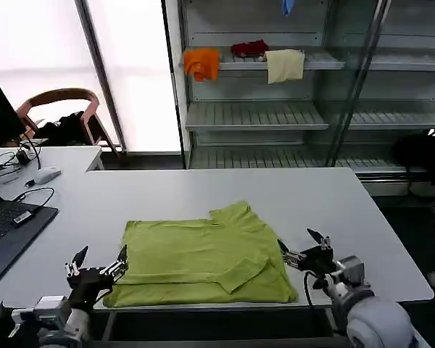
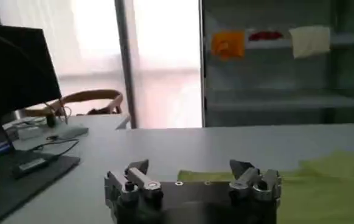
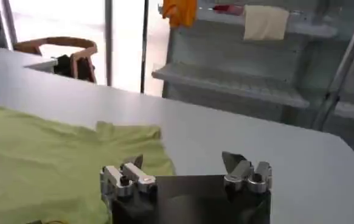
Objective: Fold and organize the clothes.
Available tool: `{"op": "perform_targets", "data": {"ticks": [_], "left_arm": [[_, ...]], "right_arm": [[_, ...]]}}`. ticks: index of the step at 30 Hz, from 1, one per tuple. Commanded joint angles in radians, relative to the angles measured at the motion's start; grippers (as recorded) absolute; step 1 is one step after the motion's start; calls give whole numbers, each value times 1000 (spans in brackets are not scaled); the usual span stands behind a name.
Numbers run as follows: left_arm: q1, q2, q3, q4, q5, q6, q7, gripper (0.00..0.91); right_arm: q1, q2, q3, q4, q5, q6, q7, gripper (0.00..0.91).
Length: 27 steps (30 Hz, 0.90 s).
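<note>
The lime-green T-shirt (image 1: 203, 261) lies partly folded near the table's front edge, one sleeve turned over its right side. My left gripper (image 1: 101, 259) stands open at the shirt's left edge, just off the fabric; the left wrist view has that gripper (image 2: 190, 168) with the T-shirt (image 2: 323, 182) beyond its fingers. At the shirt's right edge my right gripper (image 1: 303, 243) is open, holding nothing. In the right wrist view that gripper (image 3: 183, 162) hovers over the table beside the T-shirt (image 3: 49, 158).
The white table (image 1: 304, 196) has bare room behind and to the right of the shirt. A laptop (image 1: 3, 225), cables and a mouse (image 1: 46, 175) sit at the left. Behind, shelves (image 1: 275, 116) carry orange (image 1: 201, 63), dark red and cream cloths. A chair (image 1: 61, 116) stands at the back left.
</note>
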Motion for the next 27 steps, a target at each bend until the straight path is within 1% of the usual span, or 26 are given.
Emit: {"op": "perform_targets", "data": {"ticks": [1, 2, 4, 7, 8, 10, 12, 15, 18, 27], "left_arm": [[-270, 19, 50, 255, -113, 25, 137, 907], [-285, 22, 59, 281, -114, 35, 142, 907], [-325, 27, 72, 326, -116, 58, 154, 907], [-376, 30, 80, 388, -134, 101, 149, 907], [-381, 31, 83, 399, -136, 103, 148, 907], [-412, 42, 95, 435, -135, 105, 156, 907], [-438, 44, 106, 461, -136, 118, 170, 907], [-486, 40, 136, 525, -132, 123, 175, 907], [-531, 36, 158, 589, -131, 123, 178, 907], [-619, 30, 191, 727, -129, 125, 210, 907]], "right_arm": [[379, 128, -207, -295, 10, -8, -41, 907], [398, 135, -225, -323, 12, -8, -43, 907], [448, 152, -255, -387, 11, -9, -67, 907], [511, 181, -293, -459, 17, -10, -87, 907], [519, 189, -306, -474, 16, -9, -95, 907], [544, 208, -332, -537, -4, -9, -124, 907], [558, 223, -336, -579, -26, -10, -152, 907], [581, 250, -343, -647, -47, -10, -156, 907], [592, 264, -346, -675, -69, -10, -158, 907], [594, 280, -350, -716, -118, -11, -179, 907]]}}
